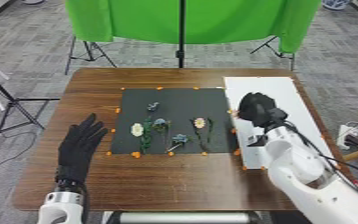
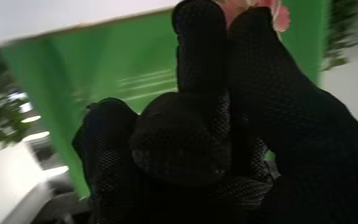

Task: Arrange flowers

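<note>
Right hand (image 1: 258, 107) pinching pink flower (image 2: 282, 20); white board (image 1: 255, 86) beneath, dark mat (image 1: 182, 96) with flowers (image 1: 137, 130) alongside; left hand (image 1: 76, 150) beyond, relaxed

In the right wrist view, the black glove of the right robot hand (image 1: 259, 109) is seen close up, with some fingers (image 2: 177, 150) curled. A pink flower (image 2: 282, 19) is pinched at the tips of the thumb and a finger, its petals partly hidden by the glove. Behind, a green cloth (image 2: 87, 75) is shown, flanked on both sides by blurred foliage (image 2: 2, 100).
</note>
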